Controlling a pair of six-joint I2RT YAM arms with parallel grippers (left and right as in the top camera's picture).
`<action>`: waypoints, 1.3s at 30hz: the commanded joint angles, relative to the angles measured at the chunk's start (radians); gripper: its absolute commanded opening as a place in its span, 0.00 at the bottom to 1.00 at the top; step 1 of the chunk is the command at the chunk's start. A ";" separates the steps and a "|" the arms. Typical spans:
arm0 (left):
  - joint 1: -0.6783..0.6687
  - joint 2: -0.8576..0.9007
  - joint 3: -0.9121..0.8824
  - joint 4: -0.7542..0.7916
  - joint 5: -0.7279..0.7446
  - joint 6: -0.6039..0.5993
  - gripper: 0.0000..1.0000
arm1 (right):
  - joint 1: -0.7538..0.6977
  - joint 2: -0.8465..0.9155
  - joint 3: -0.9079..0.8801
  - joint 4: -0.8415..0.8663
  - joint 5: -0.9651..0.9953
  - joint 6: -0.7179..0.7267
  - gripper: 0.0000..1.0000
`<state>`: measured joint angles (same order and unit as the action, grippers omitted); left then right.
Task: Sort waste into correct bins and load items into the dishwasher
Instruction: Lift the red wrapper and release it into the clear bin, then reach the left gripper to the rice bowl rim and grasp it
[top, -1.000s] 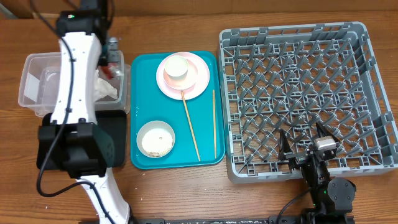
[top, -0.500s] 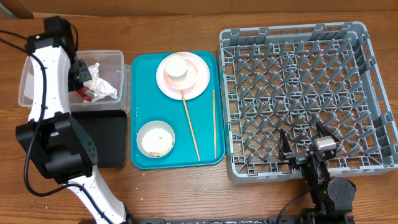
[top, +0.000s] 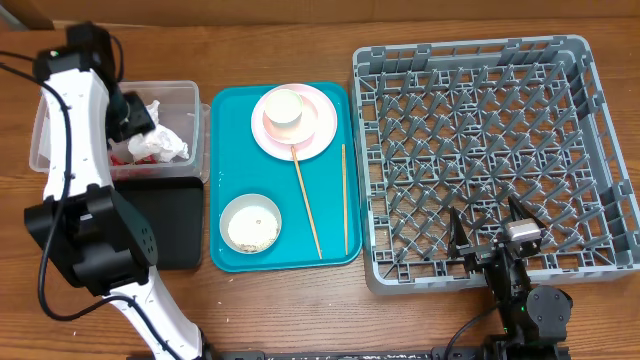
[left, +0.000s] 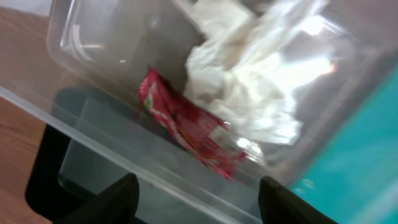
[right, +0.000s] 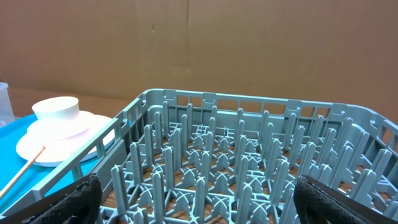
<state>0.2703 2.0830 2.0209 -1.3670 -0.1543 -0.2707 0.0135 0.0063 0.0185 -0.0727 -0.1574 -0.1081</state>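
The left pincer (top: 135, 118) hangs over the clear plastic tub (top: 42, 135) with its jaws spread wide and nothing between them. In the wrist view its two dark fingertips (left: 118, 193) sit well apart at the bottom edge. Just ahead of them, past the tub's near wall, the small red sauce packet (left: 186, 127) lies flat on the tub floor. The crumpled white paper napkin (left: 249, 93) lies beyond the packet and to the right, touching it. Both are inside the tub. The black tray (top: 178, 225) lies on the near side of this pincer, just beside the tub.

To the right of the left pincer is the teal tray (top: 225, 150). On it sits the pink plate (top: 322, 128) with the small white cup (top: 283, 107) on top. Nearer the robot are a whitish bowl (top: 250, 222) with pale scraps inside and two wooden chopsticks (top: 306, 200) (top: 344, 200). One chopstick's far end rests on the plate's rim.

The right pincer (top: 487, 232) is also wide apart and empty, low over the near edge of the grey dish rack (top: 480, 120). The rack's upright pegs (right: 236, 155) spread out directly ahead of it. The plate (right: 37, 149) and cup (right: 56, 111) lie ahead and to its left, outside the rack wall.
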 joint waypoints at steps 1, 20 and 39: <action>-0.002 -0.062 0.108 -0.063 0.196 -0.025 0.63 | 0.000 -0.003 -0.010 0.005 -0.002 0.004 1.00; -0.285 -0.140 -0.051 -0.323 0.668 0.301 0.08 | 0.000 -0.003 -0.010 0.005 -0.002 0.005 1.00; -0.673 -0.142 -0.289 -0.323 0.486 0.236 0.04 | 0.000 -0.003 -0.010 0.005 -0.002 0.005 1.00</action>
<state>-0.3645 1.9533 1.7515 -1.6871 0.3695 -0.0196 0.0139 0.0063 0.0185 -0.0727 -0.1570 -0.1078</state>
